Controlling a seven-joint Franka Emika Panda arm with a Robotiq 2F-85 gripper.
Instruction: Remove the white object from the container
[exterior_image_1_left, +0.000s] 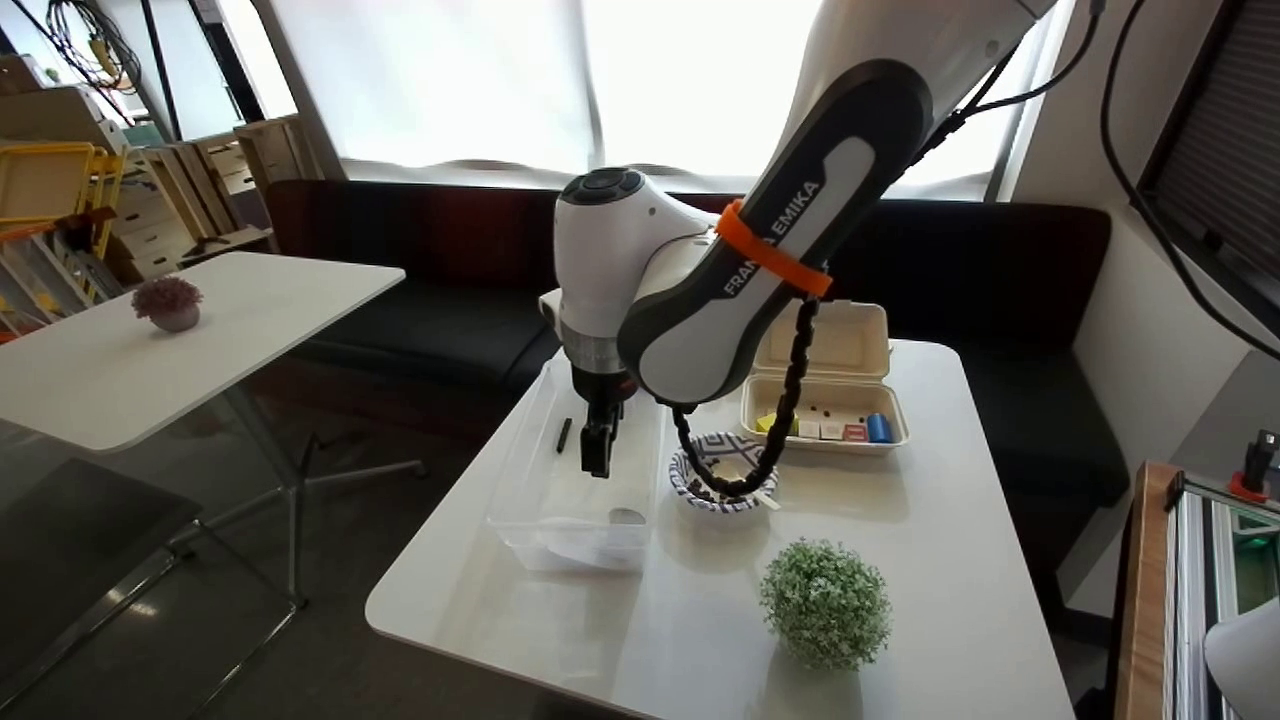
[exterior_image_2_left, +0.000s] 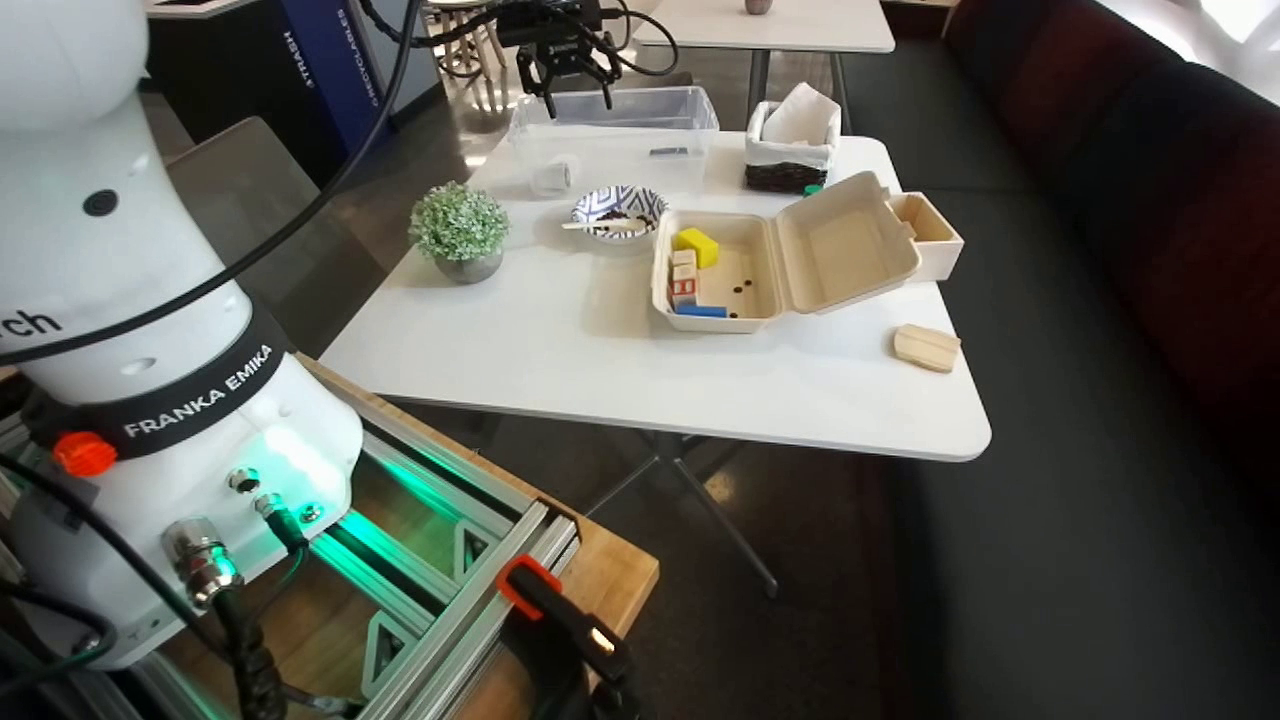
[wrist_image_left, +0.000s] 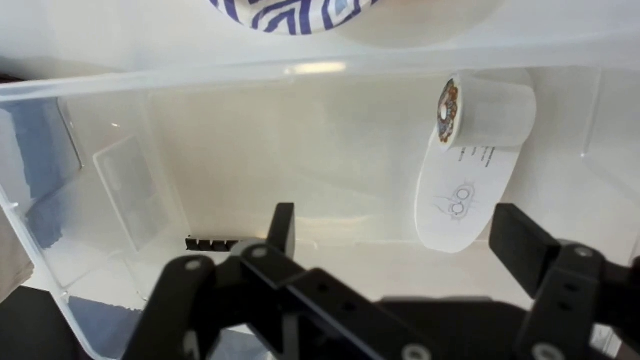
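Note:
The container is a large clear plastic bin on the white table, in both exterior views (exterior_image_1_left: 590, 548) (exterior_image_2_left: 660, 170) and filling most of the wrist view (wrist_image_left: 225, 74). The white object looks like a small white pod (wrist_image_left: 500, 112) with a donut print on its lid. It lies on its side in the bin, partly over a white paper sheet (wrist_image_left: 450, 215). It shows through the wall in an exterior view (exterior_image_2_left: 552, 177). My gripper (wrist_image_left: 397, 227) is open and empty over the bin, fingers pointing down, in both exterior views (exterior_image_1_left: 597, 458) (exterior_image_2_left: 580, 105). The pod lies apart from the fingers.
A black marker (wrist_image_left: 212, 244) lies in the bin. Beside the bin stands a blue-patterned bowl (exterior_image_2_left: 620, 212) with a spoon. An open beige box (exterior_image_2_left: 750, 275) holds blocks. A green plant (exterior_image_1_left: 825, 605), a lined basket (exterior_image_2_left: 795, 150) and a wood piece (exterior_image_2_left: 926, 347) are also on the table.

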